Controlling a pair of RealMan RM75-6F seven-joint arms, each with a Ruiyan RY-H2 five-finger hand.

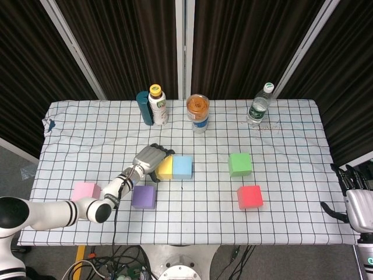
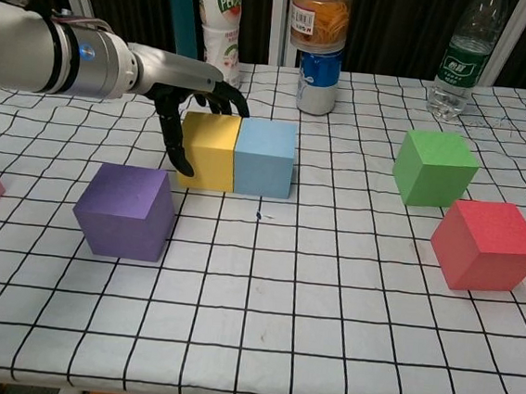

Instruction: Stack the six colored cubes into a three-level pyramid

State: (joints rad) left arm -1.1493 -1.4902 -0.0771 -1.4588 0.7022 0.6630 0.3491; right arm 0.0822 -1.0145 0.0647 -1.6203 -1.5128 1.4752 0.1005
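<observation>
- Chest view: the left hand [image 2: 187, 97] is seen at the left side of the yellow cube [image 2: 210, 150], fingers draped over the cube's far top edge and the thumb hanging down its left face; whether the cube is truly gripped or only touched cannot be told.
- The yellow cube is set flush against the blue cube [image 2: 265, 156] on its right, the pair forming a row near the middle of the table [image 2: 260, 327].
- The purple cube [image 2: 127, 210] lies just near and left of the hand, so it is judged the closest loose cube for the left arm; the pink cube [image 1: 85, 191] sits further left, at the near-left of the cloth.
- The green cube [image 2: 435, 167] and red cube [image 2: 488, 245] lie well apart to the right.
- Head view: the right hand [image 1: 356, 204] is held off the table's right edge, empty with fingers apart, nearer to red and green.
- No cube is stacked yet.
</observation>
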